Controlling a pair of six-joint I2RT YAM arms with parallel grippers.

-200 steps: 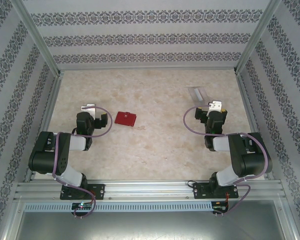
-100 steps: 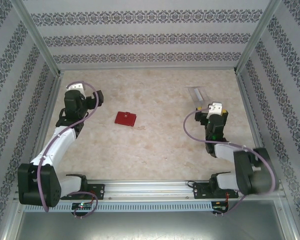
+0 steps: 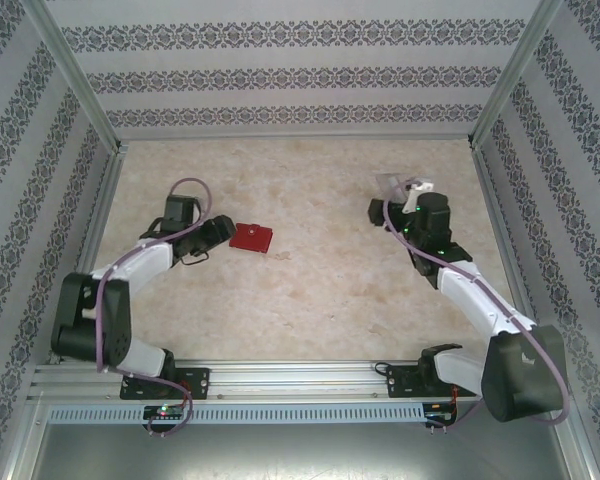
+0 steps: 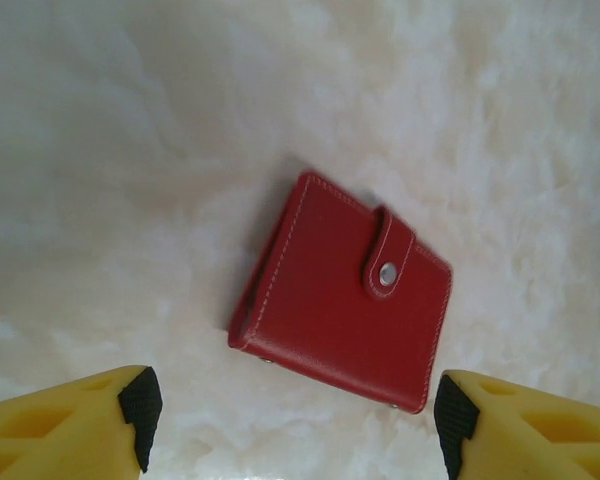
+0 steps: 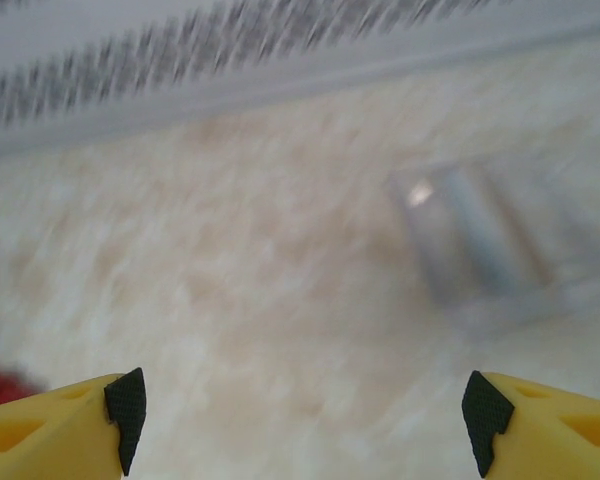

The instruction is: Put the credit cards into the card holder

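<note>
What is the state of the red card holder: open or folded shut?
Folded shut. The card holder lies flat on the table, with its snap tab fastened over the front.

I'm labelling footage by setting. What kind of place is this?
Probably a purpose-built robot test cell, not a home: patterned walls box in a marble-look table, and the left arm and right arm are bolted to an aluminium rail.
</note>
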